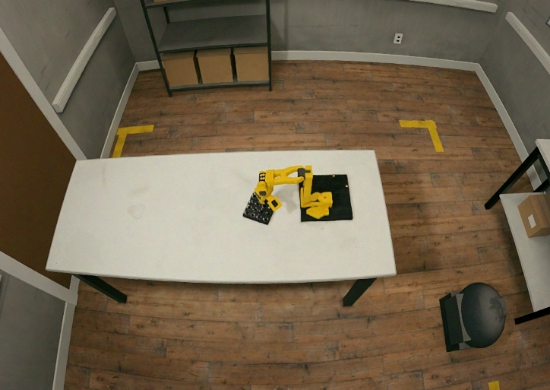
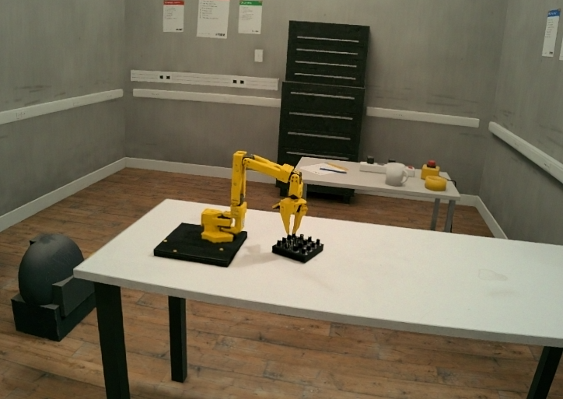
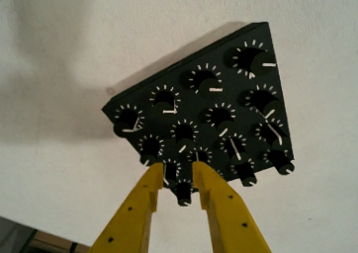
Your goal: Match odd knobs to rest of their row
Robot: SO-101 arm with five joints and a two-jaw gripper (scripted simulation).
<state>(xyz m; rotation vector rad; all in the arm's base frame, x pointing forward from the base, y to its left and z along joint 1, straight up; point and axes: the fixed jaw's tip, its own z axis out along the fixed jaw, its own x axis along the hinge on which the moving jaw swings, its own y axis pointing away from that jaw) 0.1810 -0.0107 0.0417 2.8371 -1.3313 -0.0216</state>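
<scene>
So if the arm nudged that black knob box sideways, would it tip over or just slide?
Probably slide: the knob box is low, wide and flat on the table. It looks light, so the narrowed gripper twisting a knob might drag it.
</scene>
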